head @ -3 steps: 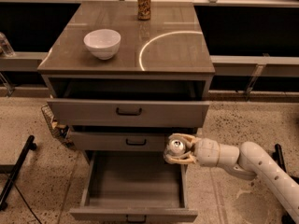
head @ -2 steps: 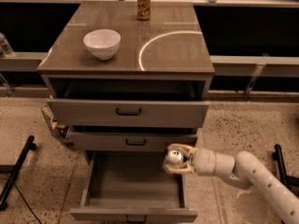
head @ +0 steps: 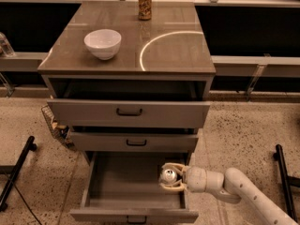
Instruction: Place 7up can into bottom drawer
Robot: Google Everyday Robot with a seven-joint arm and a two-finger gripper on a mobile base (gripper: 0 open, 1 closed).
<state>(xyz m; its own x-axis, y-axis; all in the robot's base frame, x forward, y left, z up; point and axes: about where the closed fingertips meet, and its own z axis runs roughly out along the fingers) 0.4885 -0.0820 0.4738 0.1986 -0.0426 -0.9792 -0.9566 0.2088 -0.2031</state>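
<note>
The bottom drawer (head: 117,191) of the grey cabinet is pulled far out, its plain grey inside showing. My gripper (head: 168,177) reaches in from the lower right on a white arm and is shut on the 7up can (head: 168,175), whose silver top faces the camera. The can is held over the right rear part of the open drawer. I cannot tell whether the can touches the drawer floor.
The two upper drawers (head: 129,112) are partly open above. On the cabinet top stand a white bowl (head: 102,43) and a brown-gold can (head: 145,3). A wire basket (head: 55,125) hangs at the cabinet's left. Dark stand legs (head: 18,170) lie on the floor at both sides.
My gripper has carried the can down and a little left, from beside the drawer's right edge to above the open bottom drawer.
</note>
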